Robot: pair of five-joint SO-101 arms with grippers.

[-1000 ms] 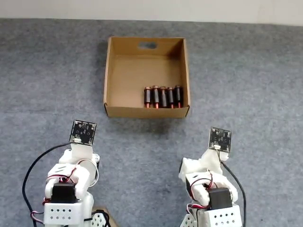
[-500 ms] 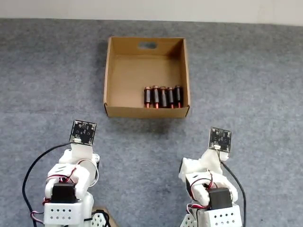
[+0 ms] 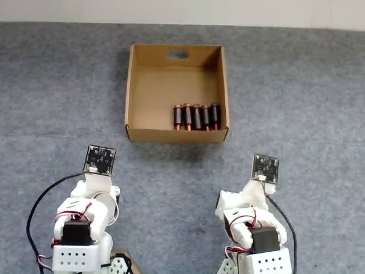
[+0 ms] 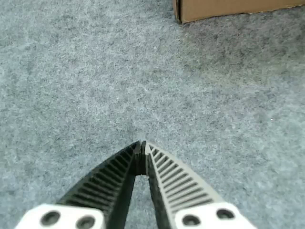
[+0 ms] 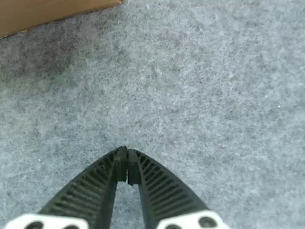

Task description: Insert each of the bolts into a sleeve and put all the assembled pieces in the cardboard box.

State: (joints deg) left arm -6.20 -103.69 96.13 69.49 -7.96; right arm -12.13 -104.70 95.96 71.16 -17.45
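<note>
Grey felt bench [image 3: 296,85], cardboard box [image 3: 130,91] toward the far edge. Five sleeved bolts [image 3: 197,117] lined up in its near right corner, so probably job done. Clenched on nothing: left gripper [image 4: 143,152] and right gripper [image 5: 125,160], parked at near edge.

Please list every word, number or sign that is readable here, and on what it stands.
No text can be read. The cardboard box is plain; the assembled pieces inside it show no marks; any print on the arms' small square boards is too small to tell.
</note>
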